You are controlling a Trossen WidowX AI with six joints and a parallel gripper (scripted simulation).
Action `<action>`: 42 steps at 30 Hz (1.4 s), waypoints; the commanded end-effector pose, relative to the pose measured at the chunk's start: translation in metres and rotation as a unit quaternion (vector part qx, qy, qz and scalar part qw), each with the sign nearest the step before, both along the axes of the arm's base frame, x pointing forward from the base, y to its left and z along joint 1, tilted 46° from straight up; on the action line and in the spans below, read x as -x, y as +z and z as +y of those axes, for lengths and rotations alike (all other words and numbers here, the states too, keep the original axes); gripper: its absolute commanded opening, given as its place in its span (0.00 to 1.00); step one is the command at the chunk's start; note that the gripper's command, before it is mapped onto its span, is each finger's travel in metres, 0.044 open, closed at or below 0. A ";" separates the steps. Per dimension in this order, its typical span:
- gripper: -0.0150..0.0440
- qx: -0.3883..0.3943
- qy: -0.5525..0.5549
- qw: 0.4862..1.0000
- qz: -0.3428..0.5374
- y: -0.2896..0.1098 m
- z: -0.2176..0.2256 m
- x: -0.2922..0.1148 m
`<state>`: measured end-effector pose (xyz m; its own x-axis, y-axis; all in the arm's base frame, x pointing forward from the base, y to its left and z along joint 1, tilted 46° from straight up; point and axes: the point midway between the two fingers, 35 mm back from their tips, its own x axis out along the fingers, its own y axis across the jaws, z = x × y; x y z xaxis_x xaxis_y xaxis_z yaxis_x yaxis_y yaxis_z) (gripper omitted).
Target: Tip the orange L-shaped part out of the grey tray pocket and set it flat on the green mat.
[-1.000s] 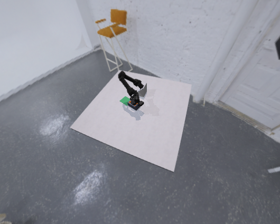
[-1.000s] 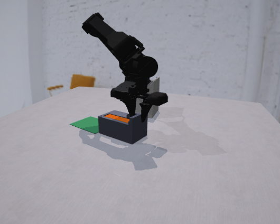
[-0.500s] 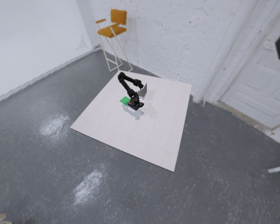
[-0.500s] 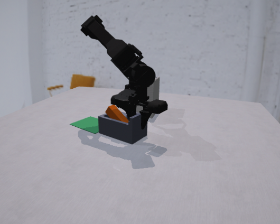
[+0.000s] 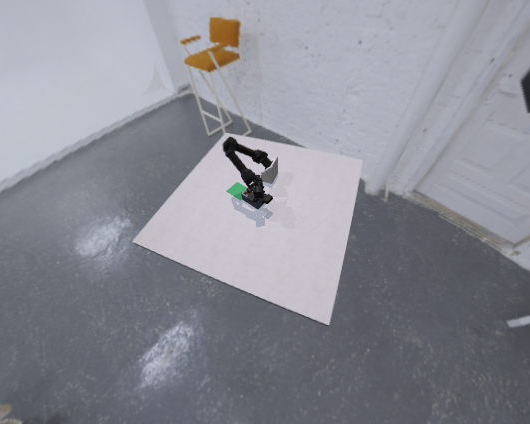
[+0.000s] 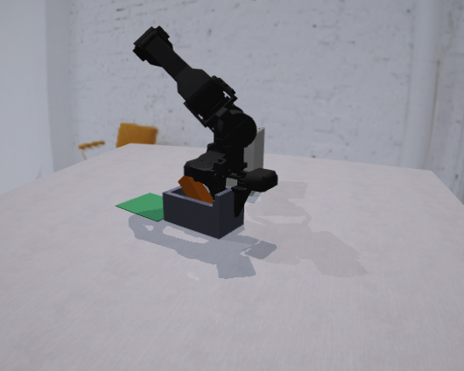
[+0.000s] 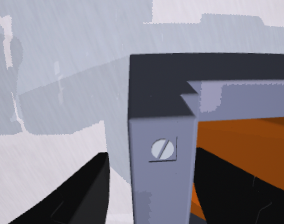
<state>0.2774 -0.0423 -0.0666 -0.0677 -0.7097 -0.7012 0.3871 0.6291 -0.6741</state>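
Note:
The orange L-shaped part point(image 6: 195, 188) point(image 7: 249, 143) is tipped in the grey tray point(image 6: 200, 215) point(image 7: 159, 83), with its left end raised above the rim in the exterior view. My gripper point(image 6: 227, 198) point(image 5: 256, 193) is low over the tray's right end and partly open. It straddles the tray's end wall: one finger is inside the pocket on the part's low end, the other is outside the tray. It holds nothing. The green mat point(image 6: 143, 205) point(image 5: 235, 189) lies flat to the left of the tray.
A pale grey block point(image 6: 257, 149) point(image 5: 270, 172) stands behind the arm. The tray and mat sit on a white slab point(image 5: 263, 250) point(image 6: 291, 284) on a grey floor. An orange tall chair point(image 5: 215, 47) point(image 6: 136, 135) stands beyond the slab's far edge.

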 end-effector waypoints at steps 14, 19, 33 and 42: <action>0.56 0.004 0.000 1.000 0.002 0.002 0.014 -0.005; 0.56 0.001 0.001 1.000 0.001 0.023 0.035 -0.009; 0.56 0.000 0.009 1.000 -0.007 0.078 0.080 -0.012; 0.56 0.000 0.009 1.000 -0.007 0.078 0.080 -0.012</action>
